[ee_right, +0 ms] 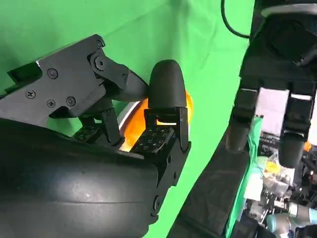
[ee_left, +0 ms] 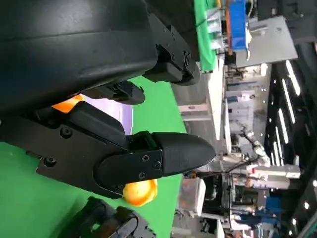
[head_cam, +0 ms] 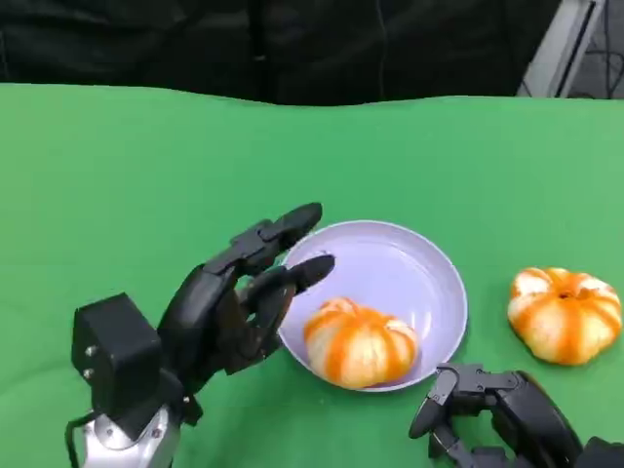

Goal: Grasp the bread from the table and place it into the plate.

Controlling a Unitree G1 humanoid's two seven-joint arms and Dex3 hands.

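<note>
A round orange-and-white bread (head_cam: 359, 341) lies in the lavender plate (head_cam: 400, 255), against its near rim. A second bread of the same kind (head_cam: 565, 312) sits on the green table to the plate's right. My left hand (head_cam: 239, 297) is beside the plate's left rim, fingers (head_cam: 292, 224) spread and reaching over the edge, holding nothing. My right hand (head_cam: 492, 409) is low at the near right, just in front of the plate, with nothing in it. In the right wrist view the bread (ee_right: 148, 116) shows orange behind my fingers (ee_right: 166, 84). The left wrist view shows the plate (ee_left: 111, 106) and the second bread (ee_left: 140, 192).
Green cloth (head_cam: 146, 175) covers the table, bare to the left and behind the plate. The table's far edge meets a dark backdrop (head_cam: 292, 49). A cluttered workshop lies beyond the table in the left wrist view.
</note>
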